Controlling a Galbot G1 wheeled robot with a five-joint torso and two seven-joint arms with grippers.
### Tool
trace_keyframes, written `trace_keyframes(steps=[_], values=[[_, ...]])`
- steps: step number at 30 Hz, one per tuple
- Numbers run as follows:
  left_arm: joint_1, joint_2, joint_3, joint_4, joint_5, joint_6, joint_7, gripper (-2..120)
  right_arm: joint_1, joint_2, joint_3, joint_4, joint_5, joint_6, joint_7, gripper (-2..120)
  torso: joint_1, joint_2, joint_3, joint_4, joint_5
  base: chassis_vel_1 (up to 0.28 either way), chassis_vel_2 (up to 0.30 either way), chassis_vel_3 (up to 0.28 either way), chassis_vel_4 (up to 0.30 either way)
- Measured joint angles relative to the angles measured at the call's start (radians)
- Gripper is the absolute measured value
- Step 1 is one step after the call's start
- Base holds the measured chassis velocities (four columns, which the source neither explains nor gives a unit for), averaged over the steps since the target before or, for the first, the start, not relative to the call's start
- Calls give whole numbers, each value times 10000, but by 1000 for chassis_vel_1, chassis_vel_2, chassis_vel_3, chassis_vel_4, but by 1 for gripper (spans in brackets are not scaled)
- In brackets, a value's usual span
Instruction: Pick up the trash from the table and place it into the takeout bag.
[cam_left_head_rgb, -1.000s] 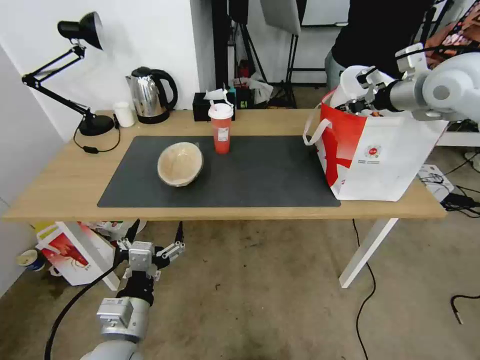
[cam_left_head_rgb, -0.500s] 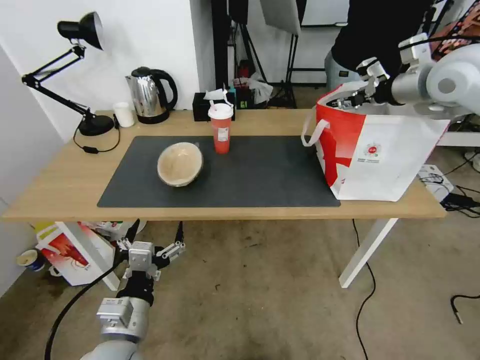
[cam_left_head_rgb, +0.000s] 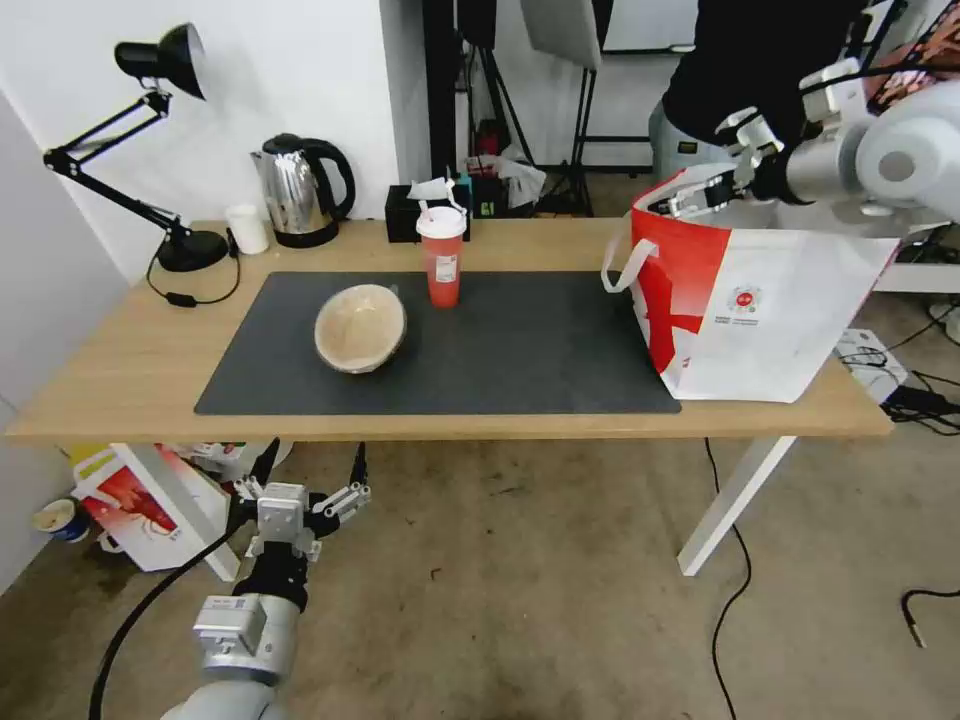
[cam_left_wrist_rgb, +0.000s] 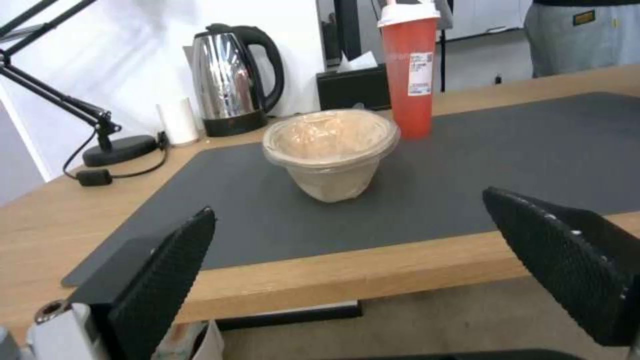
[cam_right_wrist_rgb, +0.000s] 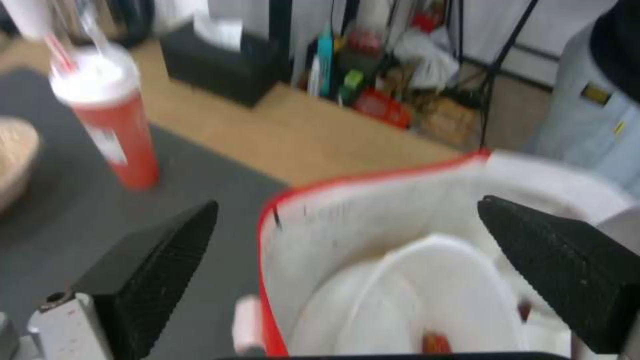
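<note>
The long rectangular table (cam_left_head_rgb: 120, 390) with a light wood top and white legs carries a large dark grey mat (cam_left_head_rgb: 520, 350) across its middle. The takeout bag (cam_left_head_rgb: 760, 310), a large boxy white bag with red panels, white loop handles and a small round red logo, stands upright at the right end of the table, partly on the mat's right edge. The right gripper (cam_left_head_rgb: 712, 190) hangs just above the open mouth of the bag, with its jaws spread wide and nothing between them. In the right wrist view the large white round bowl (cam_right_wrist_rgb: 427, 300) lies inside the bag, below the black textured fingers (cam_right_wrist_rgb: 160, 260), and a small patch of red shows in it. The red drink cup with a white lid and straw (cam_left_head_rgb: 441, 256) stands upright near the far edge of the mat, well apart from the bag. The smaller tan paper bowl (cam_left_head_rgb: 360, 327) sits on the mat just to the left of the cup and nearer the robot, upright so that its opening faces up. The left gripper (cam_left_head_rgb: 310, 470) is held low in front of the table's near edge, a little above the height of the tabletop, with its jaws wide open and empty; in the left wrist view it faces the tan bowl. At the far left of the table stand a black articulated desk lamp (cam_left_head_rgb: 150, 150), a small plain white cup (cam_left_head_rgb: 247, 228) and a stainless steel kettle with a black handle (cam_left_head_rgb: 300, 190). A black tissue box (cam_left_head_rgb: 410, 215) sits behind the drink cup.
</note>
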Motion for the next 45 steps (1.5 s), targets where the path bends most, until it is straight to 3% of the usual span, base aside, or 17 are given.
trace_keyframes(steps=[2, 7, 9, 11, 17, 18, 19, 21, 29, 31, 33, 34, 36, 37, 38, 42, 45], values=[[0, 0, 0, 0, 0, 0, 0, 100, -469, -100, 1003, 306, 56, 64, 222, 100, 0, -1, 0, 1, 4, 0, 0, 0, 0], [0, 0, 0, 1, 0, 0, 0, 100, -1097, -362, 1975, 822, 30, 443, 503, 100, 0, 0, 0, -2, 3, 0, 0, 0, 0], [0, 0, 0, 0, 0, 0, 0, 100, -1815, -563, 2842, 1135, 14, 818, 729, 100, 0, 0, 0, -1, 5, 0, 0, 0, 0], [0, 0, 0, 0, 0, 0, 0, 100, -1898, -591, 2938, 1169, 12, 900, 753, 100, 0, 0, 1, -1, 5, 0, 0, 0, 0], [0, 0, 0, 0, 0, 0, 0, 100, -3051, -852, 4431, 1553, -35, 2756, 849, 100, 1, 0, 1, 1, 8, 0, 0, 0, 0], [0, 0, 0, 0, 0, 0, 0, 100, -3473, -862, 4951, 1794, -31, 3261, 956, 100, 0, 1, -1, -2, -7, 0, 0, 0, 0], [0, 0, 0, 0, 0, 0, 0, 100, -3473, -862, 4951, 1794, -31, 3261, 956, 100, 0, 1, -1, -2, -7, 0, 0, 0, 0], [0, 0, 0, 0, 0, 0, 0, 100, -4485, -837, 5916, 2418, -29, 3894, 1466, 100, 0, 0, 0, 1, 6, 0, 0, 0, 0], [-1, 0, 0, 0, 0, 0, 0, 100, -6632, -885, 7400, 4407, -666, 5565, 2897, 100, 0, 0, 0, 2, -2, 0, 0, 0, 0], [0, 0, -2, 0, 0, 1, -1, 100, -7648, -1039, 8204, 5431, -1412, 6332, 3748, 100, 0, 0, 0, 1, 3, 0, 0, 0, 0], [0, 0, 0, 0, 0, 1, -1, 100, -8046, -1085, 8493, 5700, -1752, 6560, 3975, 100, 0, 1, -1, 0, -3, 0, 0, 0, 0], [0, 0, 0, 0, 0, 1, -1, 100, -8623, -1040, 8754, 5979, -2407, 6847, 4228, 100, -3, 2, -2, -11, -6, 0, 0, 0, 0], [1, 0, -2, 0, 0, 1, -3, 100, -9636, -680, 9486, 6287, -3693, 7323, 4494, 100, 0, 0, 2, 5, 15, 0, 0, 0, 0], [1, 0, -2, 0, 0, 1, -3, 100, -9636, -680, 9486, 6287, -3693, 7323, 4494, 100, 0, 0, 2, 5, 15, 0, 0, 0, 0], [-2, 0, 1, 0, 0, 0, 0, 100, -10495, -472, 10172, 6493, -4259, 7542, 4551, 100, 0, 0, 0, 5, -9, 0, 0, 0, 0], [0, 0, 1, 0, 0, 1, -1, 100, -12878, 149, 11429, 6863, -5665, 7961, 4575, 100, 0, 0, 1, -1, 16, 0, 0, 0, 0], [0, 0, 2, 0, 0, 1, 1, 100, -14107, 650, 12015, 7119, -6646, 8217, 4679, 100, -1, 1, 0, -3, -3, 0, 0, 0, 0]])
